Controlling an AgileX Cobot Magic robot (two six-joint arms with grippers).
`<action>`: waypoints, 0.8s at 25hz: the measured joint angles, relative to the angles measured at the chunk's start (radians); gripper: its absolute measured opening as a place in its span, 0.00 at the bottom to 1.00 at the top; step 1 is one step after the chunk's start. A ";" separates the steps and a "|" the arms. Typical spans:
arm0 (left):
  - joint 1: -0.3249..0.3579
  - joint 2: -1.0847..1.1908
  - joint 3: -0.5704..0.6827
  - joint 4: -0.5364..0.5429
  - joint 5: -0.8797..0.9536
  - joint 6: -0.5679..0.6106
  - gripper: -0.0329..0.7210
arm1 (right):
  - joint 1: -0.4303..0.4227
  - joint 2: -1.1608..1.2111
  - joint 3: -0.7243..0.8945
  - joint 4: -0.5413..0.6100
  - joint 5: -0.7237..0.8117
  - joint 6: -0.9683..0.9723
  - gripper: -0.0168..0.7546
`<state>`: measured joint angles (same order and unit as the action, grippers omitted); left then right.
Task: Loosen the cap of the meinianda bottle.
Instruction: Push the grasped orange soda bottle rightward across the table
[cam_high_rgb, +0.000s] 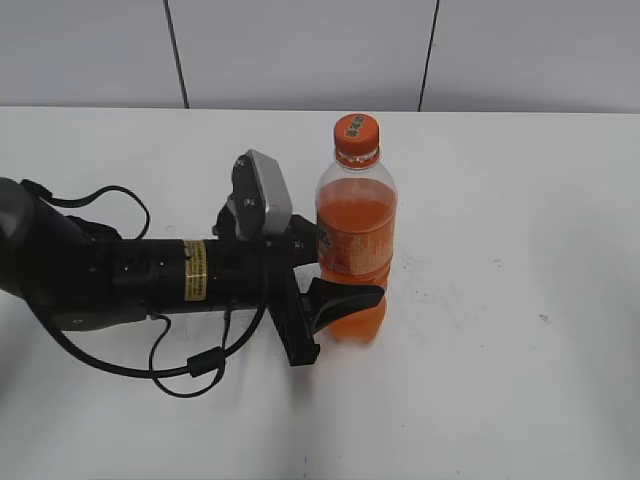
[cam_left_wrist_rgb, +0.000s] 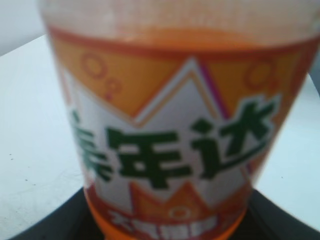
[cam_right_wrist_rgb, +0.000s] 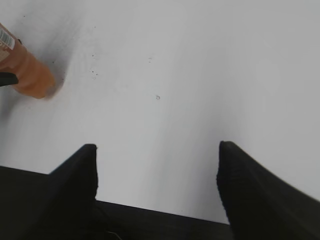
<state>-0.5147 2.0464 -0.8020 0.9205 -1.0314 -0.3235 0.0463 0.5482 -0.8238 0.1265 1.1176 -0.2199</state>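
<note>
The meinianda bottle (cam_high_rgb: 357, 215) is held upright a little above the white table, with orange drink and an orange-and-white label. Its orange cap (cam_high_rgb: 357, 135) sits on top and nothing touches it. My left gripper (cam_high_rgb: 347, 297) reaches in from the left and is shut on the bottle's lower body; the far finger is hidden behind the bottle. In the left wrist view the bottle label (cam_left_wrist_rgb: 170, 125) fills the frame, with black fingers at both sides of my left gripper (cam_left_wrist_rgb: 165, 227). My right gripper (cam_right_wrist_rgb: 157, 170) is open and empty above bare table. The bottle's base (cam_right_wrist_rgb: 30, 75) shows at that view's top left.
The left arm (cam_high_rgb: 120, 275) and its looped cables (cam_high_rgb: 190, 365) lie across the left of the white table (cam_high_rgb: 500, 350). A pale tiled wall (cam_high_rgb: 300, 50) runs along the table's far edge. The right arm does not show in the exterior view.
</note>
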 joint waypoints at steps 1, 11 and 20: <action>-0.002 0.007 -0.004 0.000 0.000 -0.004 0.57 | 0.000 0.010 -0.002 0.003 0.006 -0.002 0.74; -0.003 0.029 -0.009 -0.001 0.040 -0.022 0.57 | 0.000 0.140 -0.018 0.071 0.050 -0.052 0.74; -0.003 0.029 -0.012 -0.005 0.049 -0.034 0.57 | 0.000 0.286 -0.141 0.131 0.095 -0.130 0.74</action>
<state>-0.5176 2.0755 -0.8139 0.9160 -0.9825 -0.3571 0.0463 0.8343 -0.9646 0.2577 1.2123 -0.3500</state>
